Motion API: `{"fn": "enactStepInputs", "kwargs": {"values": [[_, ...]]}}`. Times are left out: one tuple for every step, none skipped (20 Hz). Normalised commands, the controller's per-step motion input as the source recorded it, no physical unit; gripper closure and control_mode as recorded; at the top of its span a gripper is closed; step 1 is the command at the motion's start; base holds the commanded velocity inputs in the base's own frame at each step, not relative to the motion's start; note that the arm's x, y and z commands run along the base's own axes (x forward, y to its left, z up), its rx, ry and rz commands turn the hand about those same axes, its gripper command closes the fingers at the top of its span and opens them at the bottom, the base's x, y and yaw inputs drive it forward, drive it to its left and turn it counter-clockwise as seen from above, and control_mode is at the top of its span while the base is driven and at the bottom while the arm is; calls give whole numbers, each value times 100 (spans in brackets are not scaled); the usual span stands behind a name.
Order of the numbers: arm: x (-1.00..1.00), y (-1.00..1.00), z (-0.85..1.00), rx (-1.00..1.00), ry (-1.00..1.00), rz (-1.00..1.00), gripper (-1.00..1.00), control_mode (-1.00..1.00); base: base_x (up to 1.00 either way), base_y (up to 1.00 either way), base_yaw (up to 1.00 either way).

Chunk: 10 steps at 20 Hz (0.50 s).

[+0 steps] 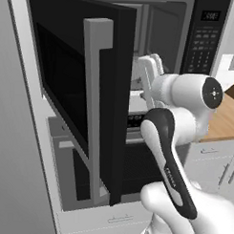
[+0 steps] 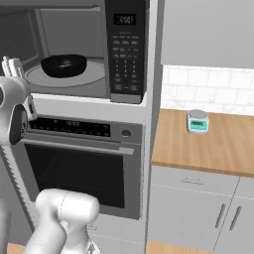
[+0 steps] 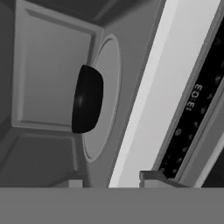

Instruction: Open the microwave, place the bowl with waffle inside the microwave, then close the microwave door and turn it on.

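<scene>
**Ana:** Pincer (image 1: 150, 62) sits just outside the microwave's mouth, between the door's edge and the cavity, and we cannot tell how wide its jaws stand; we see nothing between them.

**Ben:** Agreed. And the bowl (image 2: 63, 65) is already in the microwave (image 2: 74, 49), upright on the round turntable (image 2: 94, 74), with a speck of orange, the waffle (image 2: 65, 64), inside it. From the hand view we see the bowl (image 3: 87, 99) apart from us, further in.

**Ana:** So we judge placing is done and closing is the step in hand. The microwave door (image 1: 76, 98) stands swung wide, its long grey handle (image 1: 95, 108) facing us.

**Ben:** To do it well, we first back the hand fully clear of the opening, so the door cannot catch the wrist or forearm as it swings.

**Ana:** Then we come round to the outer face of the door and push near the handle side, far from the hinge, where a light push turns it easily.

**Ben:** We follow the arc of the door instead of pushing straight, and keep the push flat so the fingers do not slide off the glass.

**Ana:** We push until it sits flush, since a door left ajar likely blocks the start. After that, the keypad (image 2: 125, 54) beside the cavity.

**Ben:** And we keep clear of the oven (image 2: 79, 168) below.
</scene>
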Motion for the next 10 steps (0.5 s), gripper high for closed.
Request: {"fn": "enactStepInputs", "kwargs": {"values": [[-100,-15,12,0,0,1,100,-100,0,0,0],[-100,-18,10,0,0,1,100,-100,0,0,0],[-100,-19,10,0,0,1,100,-100,0,0,0],[-100,-19,6,0,0,0,100,-100,0,0,0],[-100,-19,7,1,0,0,100,-100,0,0,0],[-100,-10,4,0,0,0,100,-100,0,0,0],[-100,-4,0,0,0,0,100,-100,0,0,0],[-100,-5,0,0,0,0,100,-100,0,0,0],[-100,-5,0,0,0,0,100,-100,0,0,0],[-100,-9,0,0,0,0,100,-100,0,0,0]]}}
